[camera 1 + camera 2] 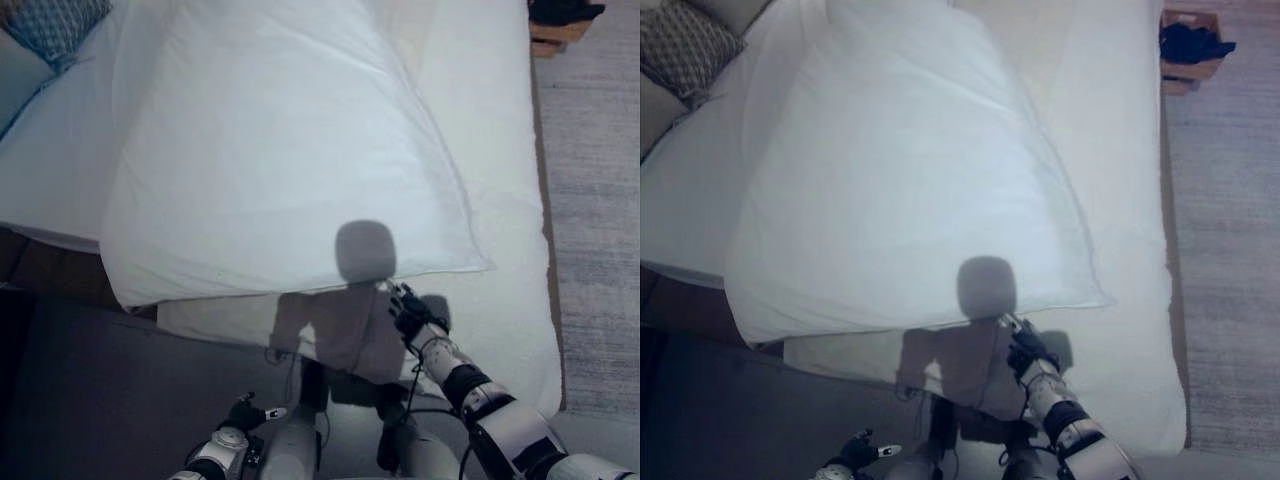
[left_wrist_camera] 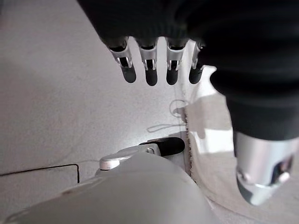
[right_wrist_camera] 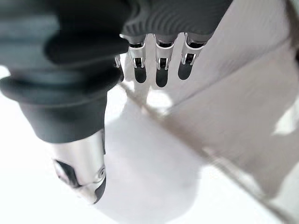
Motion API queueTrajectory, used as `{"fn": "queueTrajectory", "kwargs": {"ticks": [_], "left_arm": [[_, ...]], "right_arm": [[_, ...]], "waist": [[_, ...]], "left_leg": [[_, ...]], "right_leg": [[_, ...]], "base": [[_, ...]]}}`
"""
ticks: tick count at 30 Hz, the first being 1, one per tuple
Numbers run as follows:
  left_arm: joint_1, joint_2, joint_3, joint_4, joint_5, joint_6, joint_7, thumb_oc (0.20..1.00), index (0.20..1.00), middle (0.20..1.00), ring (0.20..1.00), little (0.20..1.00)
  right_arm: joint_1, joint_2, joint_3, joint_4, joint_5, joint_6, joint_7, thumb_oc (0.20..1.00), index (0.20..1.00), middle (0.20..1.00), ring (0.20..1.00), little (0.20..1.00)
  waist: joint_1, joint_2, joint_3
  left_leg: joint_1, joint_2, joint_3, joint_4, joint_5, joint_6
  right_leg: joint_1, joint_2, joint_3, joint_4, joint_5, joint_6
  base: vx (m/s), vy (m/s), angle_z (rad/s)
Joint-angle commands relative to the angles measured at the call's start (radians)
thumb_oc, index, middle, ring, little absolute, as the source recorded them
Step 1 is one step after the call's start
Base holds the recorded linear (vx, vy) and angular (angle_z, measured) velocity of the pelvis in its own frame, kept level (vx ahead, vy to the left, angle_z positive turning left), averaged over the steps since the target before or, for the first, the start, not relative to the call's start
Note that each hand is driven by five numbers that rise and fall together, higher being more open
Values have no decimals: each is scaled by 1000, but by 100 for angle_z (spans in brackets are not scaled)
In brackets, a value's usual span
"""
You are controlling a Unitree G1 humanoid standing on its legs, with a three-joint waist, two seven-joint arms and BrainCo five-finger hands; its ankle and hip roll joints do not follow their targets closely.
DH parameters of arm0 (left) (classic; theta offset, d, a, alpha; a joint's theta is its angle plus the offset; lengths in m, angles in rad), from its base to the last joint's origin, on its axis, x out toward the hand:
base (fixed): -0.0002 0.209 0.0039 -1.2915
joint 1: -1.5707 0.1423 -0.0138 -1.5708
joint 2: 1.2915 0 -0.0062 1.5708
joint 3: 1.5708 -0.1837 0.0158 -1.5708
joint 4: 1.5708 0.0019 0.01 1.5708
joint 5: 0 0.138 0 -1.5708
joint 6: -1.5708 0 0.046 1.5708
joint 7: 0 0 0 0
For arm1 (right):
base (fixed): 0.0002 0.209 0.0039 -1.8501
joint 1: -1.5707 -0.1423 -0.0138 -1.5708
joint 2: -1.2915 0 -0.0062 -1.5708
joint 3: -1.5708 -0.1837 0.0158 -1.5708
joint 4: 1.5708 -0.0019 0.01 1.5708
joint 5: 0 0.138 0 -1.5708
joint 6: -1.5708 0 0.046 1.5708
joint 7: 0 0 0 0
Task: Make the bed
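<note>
White duvet (image 1: 290, 150): we see it spread skewed over the mattress (image 1: 500, 200), its near corner overhanging the foot of the bed on our left and its near edge slanting up the bed to the right.
Mattress: bare along our right side and at the near right corner, so we judge the cover not yet squared.
Right hand (image 1: 410, 310): held over the near edge of the duvet, just beside its right corner; fingers straight and apart, clasping nothing. We judge it placed here to take the hem for a pull toward the uncovered side.
Left hand (image 2: 154, 70): low, off the bed, over the grey floor (image 2: 56, 116); fingers relaxed and empty, idle.
Patterned cushion (image 1: 55, 25): at the far left of the bed, well apart from the work.
Box (image 1: 1190, 50): on the carpet beyond the far right of the bed.
</note>
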Motion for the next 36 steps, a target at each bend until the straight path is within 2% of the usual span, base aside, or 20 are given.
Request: {"fn": "queueTrajectory", "kwargs": {"ticks": [1, 6, 10, 15, 20, 26, 27, 30, 36], "left_arm": [[-42, -15, -65, 32, -51, -8, 17, 1000, 1000, 1000, 1000, 1000], [-61, -20, -80, 13, -73, -9, 24, 1000, 1000, 1000, 1000, 1000], [-75, -25, -101, -31, -102, -21, 24, 1000, 1000, 1000, 1000, 1000], [-86, -27, -116, -47, -111, -22, 23, 1000, 1000, 1000, 1000, 1000], [-103, -36, -150, -76, -127, -18, 32, 1000, 1000, 1000, 1000, 1000], [-111, -32, -176, -103, -136, -23, 49, 1000, 1000, 1000, 1000, 1000], [-110, -29, -177, -109, -136, -24, 50, 1000, 1000, 1000, 1000, 1000], [-109, -24, -182, -111, -135, -29, 53, 1000, 1000, 1000, 1000, 1000], [-94, -15, -167, -152, -163, -56, 73, 1000, 1000, 1000, 1000, 1000]], "right_arm": [[-48, 40, -41, -10, 100, -81, -11, 1000, 1000, 1000, 1000, 1000], [-130, 25, -99, 6, 157, -129, -34, 1000, 1000, 1000, 1000, 1000], [-209, -20, -153, 37, 182, -163, -61, 1000, 1000, 1000, 1000, 1000], [-265, -52, -185, 77, 191, -173, -80, 1000, 1000, 1000, 1000, 1000], [-363, -84, -259, 135, 251, -216, -135, 1000, 1000, 1000, 1000, 1000], [-446, -102, -264, 113, 250, -254, -174, 1000, 1000, 1000, 1000, 1000], [-459, -111, -257, 107, 241, -258, -177, 649, 649, 649, 649, 649], [-484, -130, -226, 87, 185, -267, -190, 200, 200, 200, 200, 200], [-445, -108, -132, -68, 23, -279, -214, 200, 200, 200, 200, 200]], "waist": [[8, -43, 9], [21, -36, 26], [33, -24, 38], [40, -16, 46], [50, 2, 52], [56, 11, 54], [58, 12, 55], [57, 15, 57], [39, 6, 64]], "left_leg": [[-55, -82, 3, -13, 24, 21], [-84, -89, -9, -13, 27, 22], [-103, -95, -19, -13, 28, 20], [-116, -99, -28, -13, 29, 21], [-130, -105, -45, -13, 23, 21], [-146, -110, -53, -13, 31, 25], [-147, -110, -53, -13, 31, 24], [-150, -111, -53, -13, 34, 22], [-123, -110, -46, -13, 29, 24]], "right_leg": [[39, -63, 73, 4, 3, 74], [20, -72, 65, 4, 3, 76], [8, -80, 56, 4, 2, 81], [0, -85, 49, 4, 1, 82], [-10, -89, 47, 5, -8, 83], [-27, -92, 48, 4, 2, 86], [-28, -92, 50, 4, 3, 87], [-32, -93, 50, 4, 8, 89], [-13, -92, 59, 4, 13, 89]], "base": [[34, 29, 26], [32, 23, 15], [38, 19, 17], [26, 8, 12], [23, 1, 14], [3, 12, 6], [0, 0, 0], [0, 0, 0], [0, 0, 0]]}}
